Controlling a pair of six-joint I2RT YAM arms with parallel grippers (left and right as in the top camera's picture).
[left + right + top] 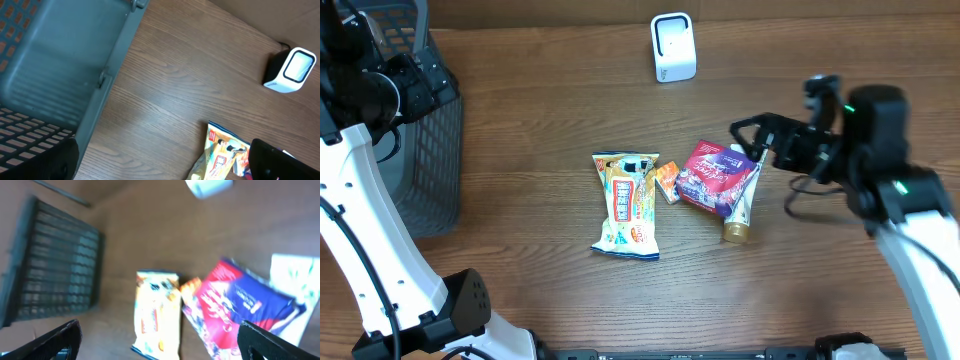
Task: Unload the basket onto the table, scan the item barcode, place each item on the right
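Observation:
A yellow snack bag [628,205] lies flat mid-table, with a small orange packet [666,182], a red-and-purple pouch [717,177] and a white tube with a gold cap [742,205] to its right. The white barcode scanner [672,47] stands at the far edge. My right gripper [755,140] hovers open high above the pouch's right end, holding nothing. Its wrist view shows the bag [156,312] and pouch [235,307] below its fingers [280,342]. My left gripper [428,82] hangs open and empty over the basket's rim, far left. Its own view shows the bag [222,155] and scanner [292,70].
A dark mesh basket [425,150] stands at the left edge of the wooden table [540,120], seen close in the left wrist view as a grey wall [65,75]. The right arm's white link [920,240] reaches in from the lower right.

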